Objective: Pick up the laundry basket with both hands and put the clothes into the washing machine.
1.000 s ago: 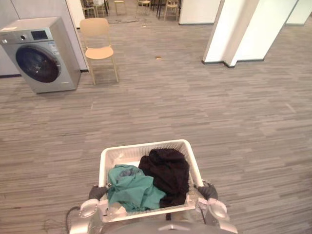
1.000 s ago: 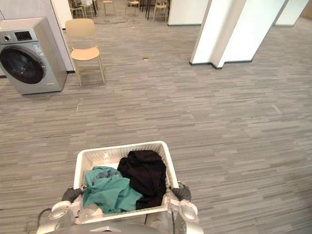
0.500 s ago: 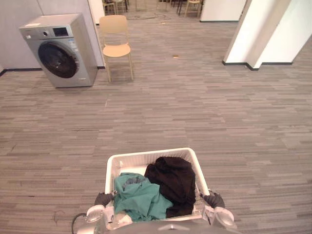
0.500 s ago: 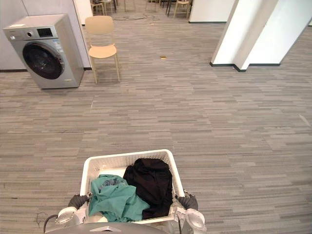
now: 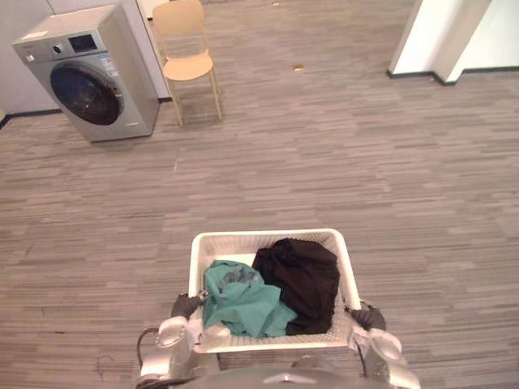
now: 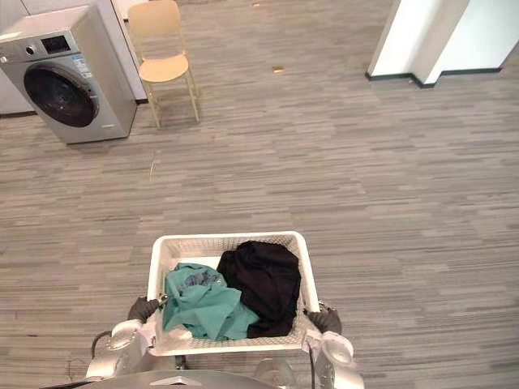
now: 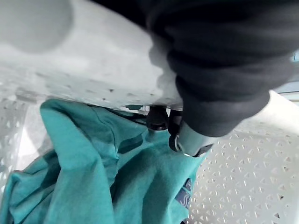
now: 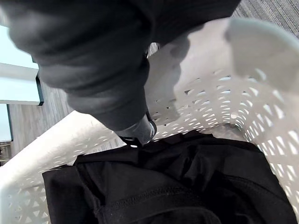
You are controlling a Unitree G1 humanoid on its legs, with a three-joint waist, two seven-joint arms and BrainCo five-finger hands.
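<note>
Two hands grip a white basket (image 5: 268, 236) at its near corners, close before the robot: the left hand (image 5: 185, 306) at the left rim, the right hand (image 5: 369, 316) at the right rim. Each wrist view shows fingers (image 7: 189, 137) hooked over the rim into the basket, so both hands are closed on it. Inside, a green garment (image 5: 242, 298) lies on the left and a black garment (image 5: 302, 275) on the right, touching. Far off at the left, across the floor (image 5: 365, 162), stands the washer (image 5: 89, 73), its door closed, with a chair (image 5: 186, 50) just beside it.
</note>
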